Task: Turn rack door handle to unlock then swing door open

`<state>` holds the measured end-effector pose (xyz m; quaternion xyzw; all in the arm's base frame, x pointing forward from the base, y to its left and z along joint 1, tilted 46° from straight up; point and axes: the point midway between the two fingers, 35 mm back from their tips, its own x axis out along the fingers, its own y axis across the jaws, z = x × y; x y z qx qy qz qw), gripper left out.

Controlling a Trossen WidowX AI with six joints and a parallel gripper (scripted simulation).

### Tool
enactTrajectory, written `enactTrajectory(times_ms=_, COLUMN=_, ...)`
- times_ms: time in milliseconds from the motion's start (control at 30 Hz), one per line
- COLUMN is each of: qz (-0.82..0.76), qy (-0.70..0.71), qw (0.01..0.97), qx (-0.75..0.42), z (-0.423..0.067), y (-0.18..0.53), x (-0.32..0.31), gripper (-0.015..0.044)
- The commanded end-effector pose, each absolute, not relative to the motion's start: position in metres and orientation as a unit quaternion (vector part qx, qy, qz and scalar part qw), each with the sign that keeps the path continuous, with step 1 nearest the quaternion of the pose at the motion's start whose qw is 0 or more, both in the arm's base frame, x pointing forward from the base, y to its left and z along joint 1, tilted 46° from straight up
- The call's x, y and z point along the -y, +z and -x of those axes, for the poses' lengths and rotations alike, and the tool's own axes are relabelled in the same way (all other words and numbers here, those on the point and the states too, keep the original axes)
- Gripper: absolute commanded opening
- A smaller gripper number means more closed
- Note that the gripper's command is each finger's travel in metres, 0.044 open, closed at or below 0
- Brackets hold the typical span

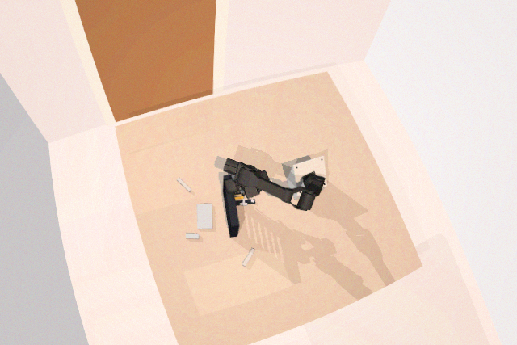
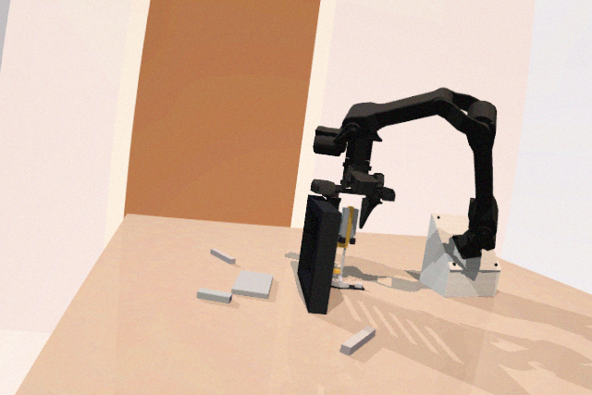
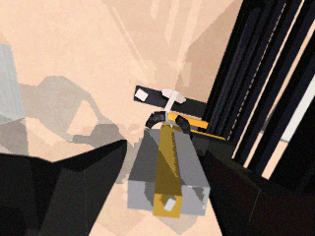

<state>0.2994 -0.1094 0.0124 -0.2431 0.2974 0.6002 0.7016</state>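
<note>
- Largest first, my arm [image 1: 271,187] [image 2: 406,105]: it arches over to the jaws from their base side, so a wide wrist turn could swing the gripper body into the rack's top edge.
- The black rack [image 1: 232,217] [image 2: 321,261] [image 3: 243,64] stands upright close beside the jaws. I read it as the worst hazard: a sideways drift would press a finger on it and shove or tip it.
- The grey slab [image 1: 204,216] [image 2: 252,284] lies beyond the rack from the jaws; a shoved rack could reach it.
- My gripper [image 1: 244,192] [image 2: 349,215] [image 3: 165,150] has its jaws apart, clamped on nothing. The finger [image 3: 236,192] on the rack side looks about as near the handle as its partner; closing off-centre could drag the handle sideways or slip off.
- The grey-and-yellow handle [image 1: 238,198] [image 2: 350,228] [image 3: 168,162] sits upright between and below the jaws. Too shallow a bite could lose it mid-turn, I judge.
- The small grey bar [image 1: 248,256] [image 2: 357,340], off to one side below the jaws, matters only if something gets pushed.
</note>
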Motion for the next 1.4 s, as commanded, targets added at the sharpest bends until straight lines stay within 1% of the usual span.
enactTrajectory(times_ms=0, qz=0.255, qy=0.605, qw=0.698, qx=-0.285, z=-0.3, y=0.013, x=0.109, gripper=0.0287)
enactTrajectory(times_ms=233, qz=0.255, qy=0.605, qw=0.698, qx=-0.285, z=-0.3, y=0.013, x=0.109, gripper=0.0103)
enactTrajectory(times_ms=667, qz=0.255, qy=0.605, qw=0.698, qx=-0.285, z=-0.3, y=0.013, x=0.109, gripper=0.0016)
enactTrajectory(times_ms=833, qz=0.25, qy=0.603, qw=0.7, qx=-0.29, z=-0.299, y=0.013, x=0.109, gripper=0.0015)
enactTrajectory(times_ms=1367, qz=0.128, qy=0.546, qw=0.732, qx=-0.387, z=-0.285, y=0.02, x=0.1, gripper=0.0015)
